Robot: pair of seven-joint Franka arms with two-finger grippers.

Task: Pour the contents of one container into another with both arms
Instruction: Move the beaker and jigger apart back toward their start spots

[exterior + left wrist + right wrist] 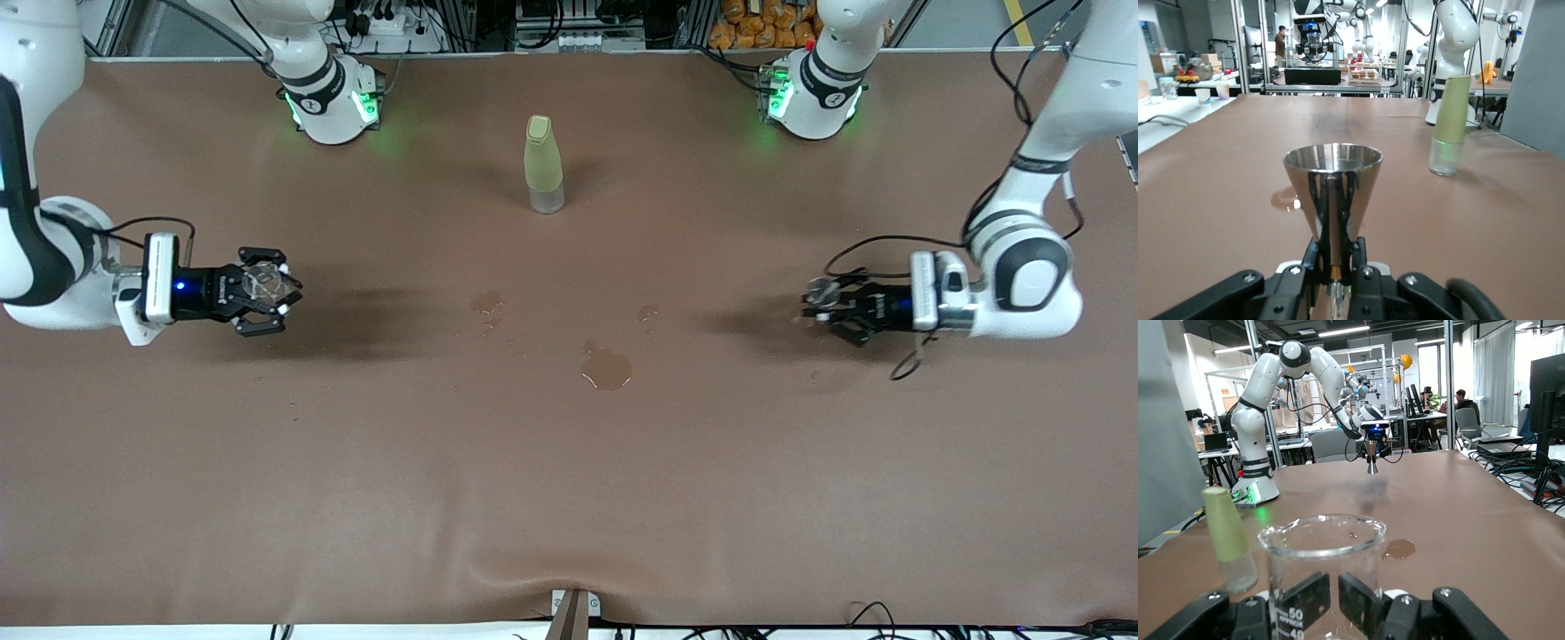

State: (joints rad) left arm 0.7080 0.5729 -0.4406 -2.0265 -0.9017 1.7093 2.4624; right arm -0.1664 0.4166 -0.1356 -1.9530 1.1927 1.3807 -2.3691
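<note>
Your right claw point(267, 289), at the middle left of the front frame, is clamped on the clear cup point(263, 281). Your left claw point(831, 307), at the middle right, is clamped on the metal jigger point(822, 293) by its waist. Both vessels hang upright over the desk point(569, 498), well apart, probably on their way to be set down. You can't judge either fill level. Puddles point(606, 368) and the bottle point(543, 165) sit between them.
</note>
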